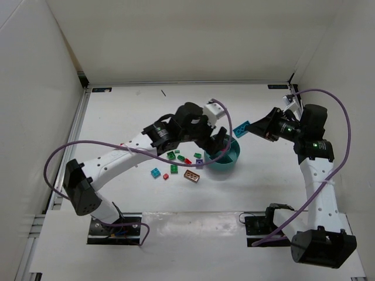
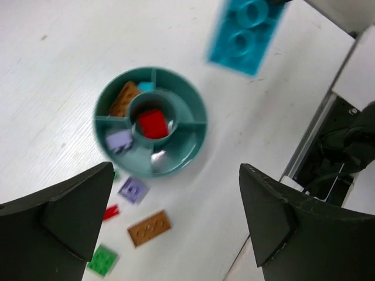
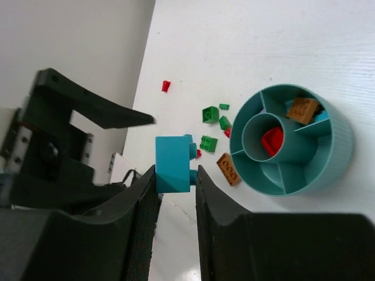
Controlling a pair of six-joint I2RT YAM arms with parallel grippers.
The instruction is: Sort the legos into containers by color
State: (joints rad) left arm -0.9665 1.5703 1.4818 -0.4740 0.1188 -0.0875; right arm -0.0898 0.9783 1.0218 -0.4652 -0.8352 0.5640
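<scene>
The teal divided bowl [image 1: 233, 161] [image 2: 193, 149] [image 3: 334, 170] holds a red brick [image 2: 153, 123] in its centre cup, a brown brick [image 2: 124, 98] and a purple brick [image 2: 120, 140] in wedges. My right gripper [image 3: 176, 175] is shut on a blue brick [image 3: 173, 164] [image 1: 242, 127] [image 2: 245, 34], held in the air beside the bowl. My left gripper [image 2: 176, 222] is open and empty above the bowl's far left side. Loose on the table lie a brown brick [image 2: 149, 228] [image 1: 191, 175], a purple brick [image 2: 133, 189], red [image 2: 110, 212] and green [image 2: 102, 260] bricks.
More loose bricks lie left of the bowl in the top view: green ones [image 1: 171, 156], a blue one [image 1: 155, 172], a red one [image 1: 166, 176]. White walls enclose the table on three sides. The left arm reaches across the middle.
</scene>
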